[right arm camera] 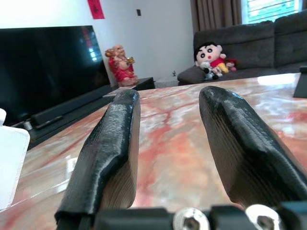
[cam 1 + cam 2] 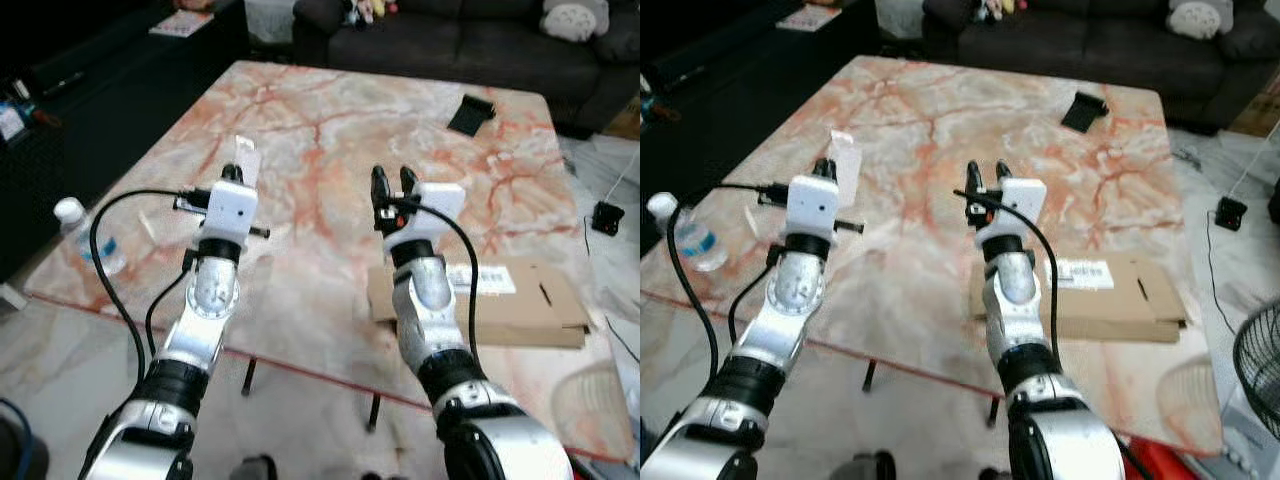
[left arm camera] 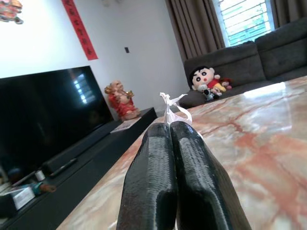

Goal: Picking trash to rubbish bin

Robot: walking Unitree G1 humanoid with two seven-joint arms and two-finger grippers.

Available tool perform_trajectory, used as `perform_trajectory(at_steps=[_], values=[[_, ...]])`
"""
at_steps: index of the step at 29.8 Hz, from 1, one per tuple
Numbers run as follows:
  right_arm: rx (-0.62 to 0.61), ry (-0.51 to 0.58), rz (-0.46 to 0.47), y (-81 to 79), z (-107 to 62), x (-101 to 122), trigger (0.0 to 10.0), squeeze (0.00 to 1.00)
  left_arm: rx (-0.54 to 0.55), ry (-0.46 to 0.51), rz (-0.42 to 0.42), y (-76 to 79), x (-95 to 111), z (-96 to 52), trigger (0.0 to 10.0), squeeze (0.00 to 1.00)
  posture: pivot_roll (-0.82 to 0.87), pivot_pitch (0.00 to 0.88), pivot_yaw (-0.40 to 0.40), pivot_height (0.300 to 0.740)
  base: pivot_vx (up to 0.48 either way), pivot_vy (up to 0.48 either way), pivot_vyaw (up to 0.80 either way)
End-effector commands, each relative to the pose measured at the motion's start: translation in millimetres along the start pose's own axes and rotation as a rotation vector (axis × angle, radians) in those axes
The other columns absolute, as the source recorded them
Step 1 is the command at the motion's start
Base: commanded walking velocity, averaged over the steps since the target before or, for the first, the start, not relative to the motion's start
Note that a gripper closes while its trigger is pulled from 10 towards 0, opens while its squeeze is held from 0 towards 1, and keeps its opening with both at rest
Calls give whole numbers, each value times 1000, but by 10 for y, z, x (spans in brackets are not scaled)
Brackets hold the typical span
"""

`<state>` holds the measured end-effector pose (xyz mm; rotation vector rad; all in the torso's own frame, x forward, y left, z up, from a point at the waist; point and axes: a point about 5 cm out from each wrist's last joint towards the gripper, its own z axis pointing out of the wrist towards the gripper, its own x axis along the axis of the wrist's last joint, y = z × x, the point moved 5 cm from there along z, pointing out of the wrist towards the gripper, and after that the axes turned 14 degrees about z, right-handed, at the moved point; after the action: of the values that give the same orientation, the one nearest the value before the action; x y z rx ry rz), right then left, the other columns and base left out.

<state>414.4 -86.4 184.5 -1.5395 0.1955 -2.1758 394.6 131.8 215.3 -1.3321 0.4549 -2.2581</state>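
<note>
Left tool (image 2: pixel 236 172) is clamped tight on a scrap of white wrapper (image 3: pixel 171 108), holding it up above the marble bench (image 2: pixel 320 130). Right tool (image 2: pixel 388 180) hovers mid-bench, fingers spread apart with nothing in them. A flattened cardboard box (image 2: pixel 510 305) and a water bottle (image 2: pixel 85 235) sit on the bench too.

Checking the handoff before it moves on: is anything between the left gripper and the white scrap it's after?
Nothing: the left gripper is already shut on the white scrap, pinched between its fingers above the marble table. A bin is partly visible.
</note>
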Motion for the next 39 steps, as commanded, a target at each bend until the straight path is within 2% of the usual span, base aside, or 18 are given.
perform_trajectory(at_steps=[1, 5, 29, 33, 36, 39], values=[[-6, 6, 8, 6, -8, 3, 10000, 0, 5, 13, 7, -4, 22, 1, 10000, 0, 104, 60, 15, 740, -277, 0, 0], [-5, 6, 7, 12, -8, 7, 10000, 0, 9, -7, -13, 1, -13, -9, 10000, 0, 102, 63, 11, 740, -279, 0, 0], [-15, 2, 5, 55, -18, 7, 10000, 0, 1, -11, -7, 20, -29, -29, 10000, 0, 101, 80, 5, 740, -276, 0, 0], [-58, -93, 14, 183, -117, -196, 10000, 0, -32, -127, -1, 43, -358, -174, 10000, 0, 100, 96, 2, 740, 0, 0, 0], [-69, -117, 18, 218, -148, -249, 10000, 0, -38, -167, -4, 41, -464, -224, 10000, 0, 99, 104, 0, 740, 0, 0, 0], [-98, -223, 40, 313, -275, -468, 10000, 0, -57, -268, -16, 48, -733, -382, 10000, 0, 96, 107, -1, 740, 0, 0, 0]])
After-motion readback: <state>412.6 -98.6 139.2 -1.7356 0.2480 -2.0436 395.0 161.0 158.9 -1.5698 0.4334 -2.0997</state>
